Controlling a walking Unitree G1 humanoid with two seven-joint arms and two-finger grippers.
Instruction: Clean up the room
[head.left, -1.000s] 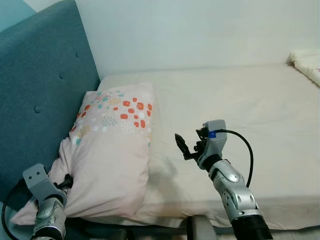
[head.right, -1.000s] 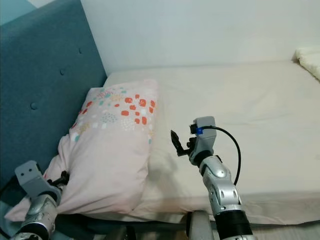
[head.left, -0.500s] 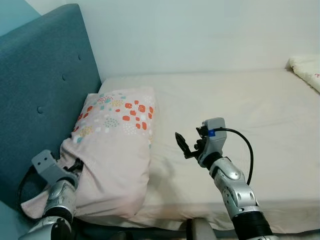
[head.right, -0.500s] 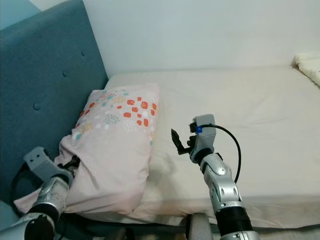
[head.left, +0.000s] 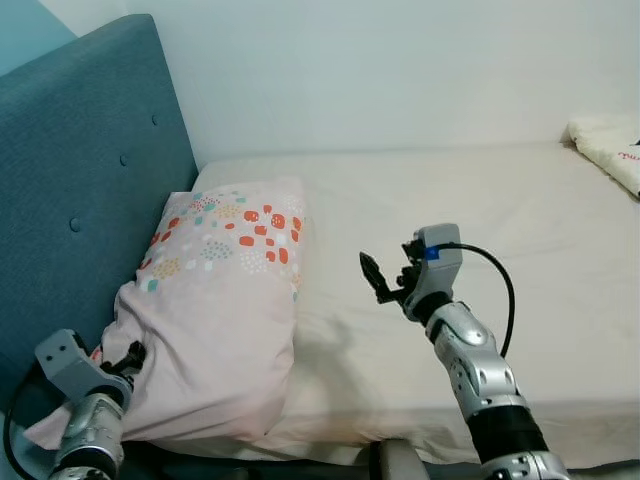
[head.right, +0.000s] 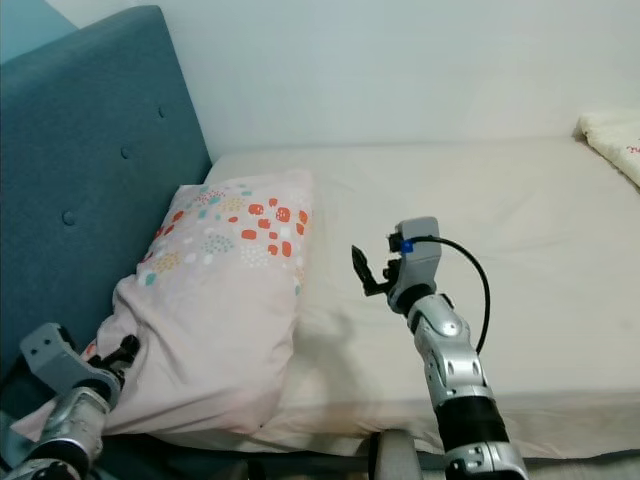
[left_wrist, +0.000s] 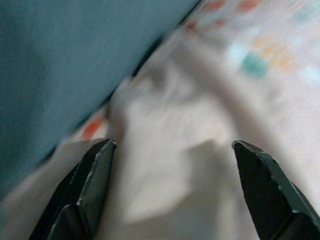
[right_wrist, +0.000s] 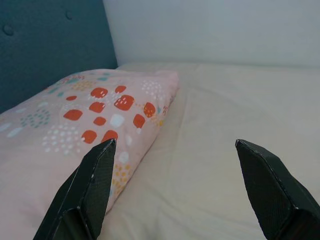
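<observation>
A pale pink pillow (head.left: 220, 300) with orange, teal and white dots lies on the cream mattress (head.left: 500, 210), against the teal headboard (head.left: 80, 180). My left gripper (head.left: 131, 354) sits low at the pillow's near left corner. In the left wrist view it (left_wrist: 173, 146) is open, with crumpled pillow fabric (left_wrist: 175, 165) just ahead of the fingers. My right gripper (head.left: 372, 272) hovers over the mattress a little to the right of the pillow. It (right_wrist: 175, 145) is open with nothing between its fingers, and faces the pillow's dotted side (right_wrist: 95, 115).
A folded white cloth (head.left: 608, 150) lies at the mattress's far right edge. A pale wall (head.left: 400, 70) runs behind the bed. The headboard stands close on the left. The mattress's front edge (head.left: 400, 430) is near my body.
My left gripper has moved up, back and outward from the pillow's corner, still open. The right gripper has risen slightly and shifted right. The camera has also shifted a little.
</observation>
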